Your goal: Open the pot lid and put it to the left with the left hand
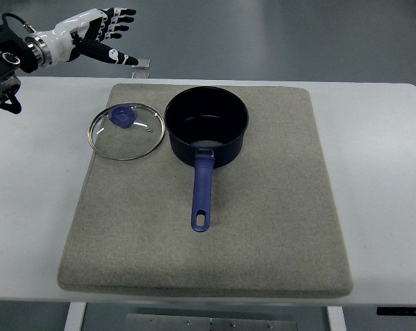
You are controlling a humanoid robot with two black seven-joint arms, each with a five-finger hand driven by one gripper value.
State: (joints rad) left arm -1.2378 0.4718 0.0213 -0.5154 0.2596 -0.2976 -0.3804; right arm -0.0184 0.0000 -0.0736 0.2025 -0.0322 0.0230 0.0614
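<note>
1. Left hand (101, 33): top-left corner of the view, arm entering from the left edge, raised past the far edge of the bench (28, 207). Fingers (119, 13) spread and extended toward the right, holding nothing. White shell with black finger segments.
2. Small pale flat item (141, 64) just beyond the far bench edge, below the fingertips (too small to identify).
3. Grey mat (263, 221) laid on the white bench, covering most of the centre; corners rounded, surface felt-like.
4. Pot lid (127, 131): lying flat on the mat's far-left part, off the pot. Clear glass with metal rim, blue knob (123, 115) set toward its far side. Right rim just beside the pot wall (contact or a narrow gap: cannot tell). Well apart from the left hand.
5. Pot (206, 125): uncovered, upright on the mat, immediately right of the lid. Dark blue wall, dark interior, faint light reflection on the inside bottom (no contents discernible).
6. Pot handle (201, 194): blue, running from the near side of the pot toward the camera, slightly leftward, resting over the mat; hanging slot at its free end.
7. Right of the pot: only bare mat, then white bench out to the right edge.
</note>
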